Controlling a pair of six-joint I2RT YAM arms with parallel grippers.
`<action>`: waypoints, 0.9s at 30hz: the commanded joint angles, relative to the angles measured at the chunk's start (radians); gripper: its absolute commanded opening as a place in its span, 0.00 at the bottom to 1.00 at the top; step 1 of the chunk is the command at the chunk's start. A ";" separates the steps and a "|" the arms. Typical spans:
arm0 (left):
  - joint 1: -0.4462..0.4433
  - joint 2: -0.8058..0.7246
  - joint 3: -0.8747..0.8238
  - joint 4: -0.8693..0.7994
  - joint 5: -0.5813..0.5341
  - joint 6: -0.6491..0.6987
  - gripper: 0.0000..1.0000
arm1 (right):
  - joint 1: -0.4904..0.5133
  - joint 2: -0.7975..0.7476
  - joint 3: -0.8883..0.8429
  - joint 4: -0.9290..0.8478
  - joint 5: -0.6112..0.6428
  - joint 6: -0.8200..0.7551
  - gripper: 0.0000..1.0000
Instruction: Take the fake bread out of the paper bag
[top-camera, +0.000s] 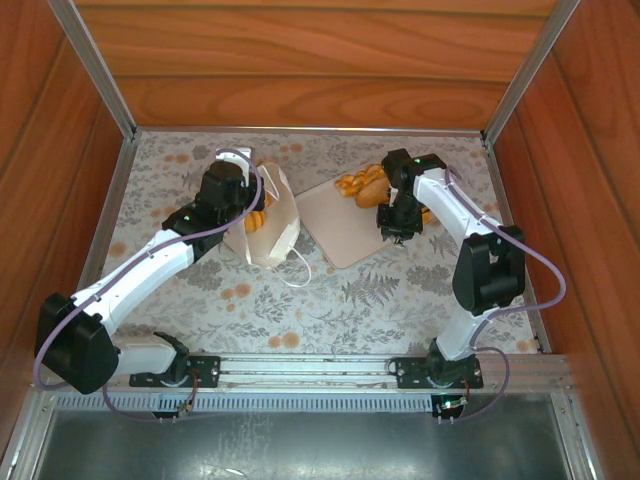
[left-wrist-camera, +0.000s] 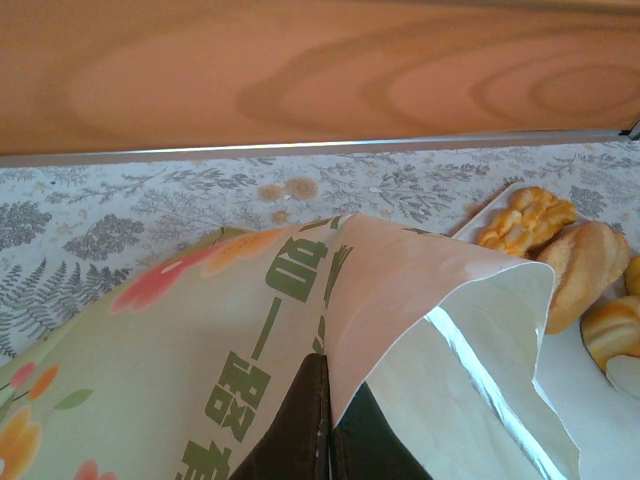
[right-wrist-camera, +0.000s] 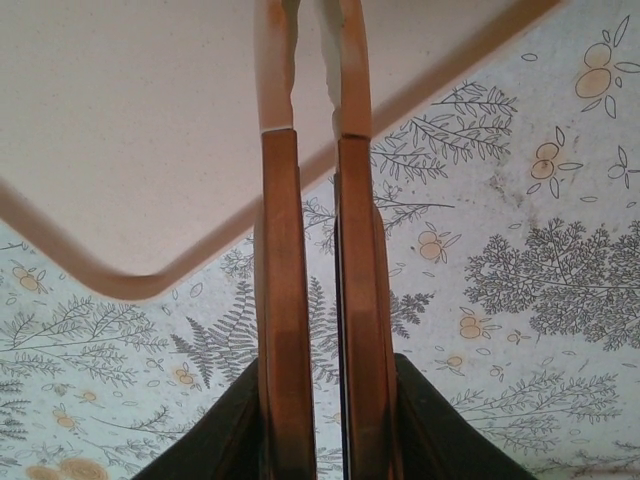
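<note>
Left wrist: fake bread (left-wrist-camera: 560, 250) on tray (left-wrist-camera: 590, 400) (beside paper bag (left-wrist-camera: 300, 350))

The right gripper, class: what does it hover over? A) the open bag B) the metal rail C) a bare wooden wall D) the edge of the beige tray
D: the right gripper hangs with a pair of tongs in its fingers, over the beige tray's edge, where it meets the patterned tablecloth.
</note>
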 joint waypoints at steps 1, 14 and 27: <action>0.007 -0.030 0.001 0.039 0.003 -0.010 0.00 | -0.007 -0.034 0.000 0.008 -0.020 0.002 0.32; 0.008 -0.026 0.017 0.010 -0.001 -0.001 0.00 | -0.005 -0.094 -0.078 0.123 -0.261 -0.029 0.32; 0.016 -0.059 0.021 -0.065 -0.011 0.035 0.00 | -0.003 -0.281 -0.112 0.154 -0.401 -0.025 0.31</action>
